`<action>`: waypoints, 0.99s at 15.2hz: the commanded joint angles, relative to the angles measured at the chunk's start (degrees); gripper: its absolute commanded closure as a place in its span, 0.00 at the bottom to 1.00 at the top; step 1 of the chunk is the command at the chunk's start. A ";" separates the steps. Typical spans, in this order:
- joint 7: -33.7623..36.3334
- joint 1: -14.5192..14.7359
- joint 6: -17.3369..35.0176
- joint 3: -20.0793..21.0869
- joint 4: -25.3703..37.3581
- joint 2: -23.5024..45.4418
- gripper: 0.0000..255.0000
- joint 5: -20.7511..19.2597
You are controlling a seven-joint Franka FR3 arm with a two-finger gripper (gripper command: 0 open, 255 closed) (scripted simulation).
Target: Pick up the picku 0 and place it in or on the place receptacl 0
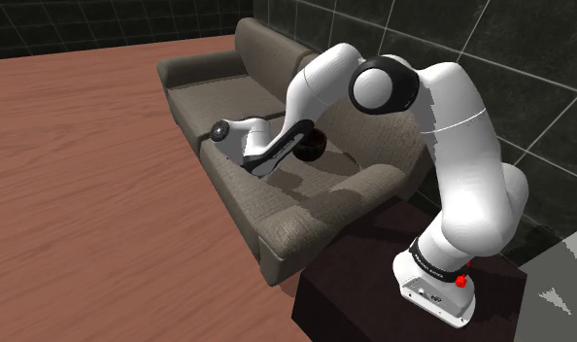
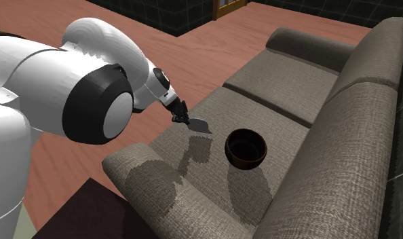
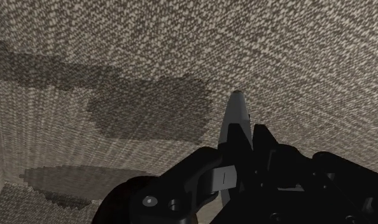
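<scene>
The gripper [image 2: 184,119], clamped on a grey blade-like utensil [image 2: 199,125], holds it above the sofa [image 2: 275,88] seat, so pickup appears done and placement in the dark bowl [image 2: 245,148], at its 4 o'clock, remains.

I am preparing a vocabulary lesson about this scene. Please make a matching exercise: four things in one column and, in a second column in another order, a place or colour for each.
Things
1. bowl
2. grey utensil
3. floor
4. stand

Descriptions
A. reddish-brown planks
B. clasped in the gripper, above the seat
C. dark box by the sofa armrest
D. dark and round, resting on a seat cushion

Pairs: 1-D, 2-B, 3-A, 4-C
</scene>
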 commanded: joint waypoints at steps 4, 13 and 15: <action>-1.61 -0.67 -1.42 0.98 -1.06 -2.97 1.00 1.45; -4.66 -1.78 -4.15 2.67 -2.33 -7.98 1.00 4.18; -5.37 -2.01 -4.79 3.03 -2.47 -9.02 1.00 4.81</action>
